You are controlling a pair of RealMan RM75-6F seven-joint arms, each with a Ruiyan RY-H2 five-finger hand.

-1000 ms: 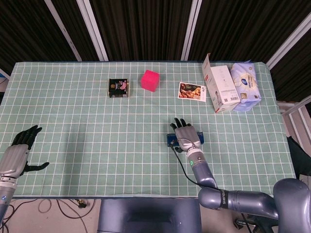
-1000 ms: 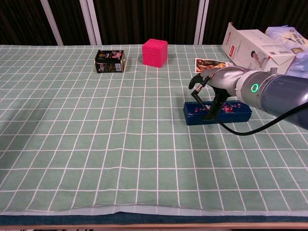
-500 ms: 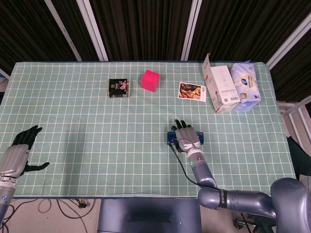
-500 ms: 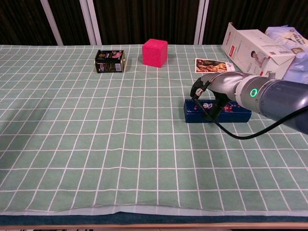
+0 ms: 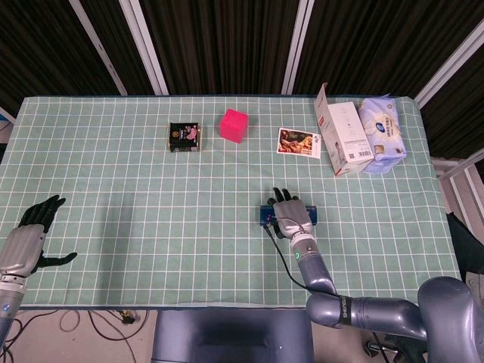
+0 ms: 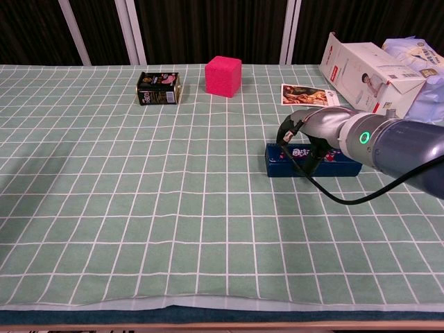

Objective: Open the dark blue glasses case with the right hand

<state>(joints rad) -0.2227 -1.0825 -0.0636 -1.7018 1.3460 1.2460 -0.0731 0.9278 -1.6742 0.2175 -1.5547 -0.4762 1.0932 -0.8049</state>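
The dark blue glasses case [image 5: 265, 218] lies flat on the green checked cloth right of centre, its lid down [image 6: 279, 164]. My right hand [image 5: 292, 215] lies over its middle, palm down, with the fingers [image 5: 277, 198] stretched past the far edge. In the chest view the right hand [image 6: 320, 127] arches over the case with the thumb coming down on the near side. The case's two ends and much of its near side show. My left hand [image 5: 27, 240] hangs open at the table's near left corner, holding nothing; the chest view does not show it.
Along the far side stand a black tin [image 5: 184, 137], a pink cube [image 5: 234, 125], a photo card [image 5: 299, 142], a white carton [image 5: 344, 138] and a tissue pack [image 5: 384, 132]. A black cable [image 6: 333, 193] trails from the right wrist.
My right hand has sunk lower onto the case and its fingers have come closer around it. The case and the left hand have not moved.
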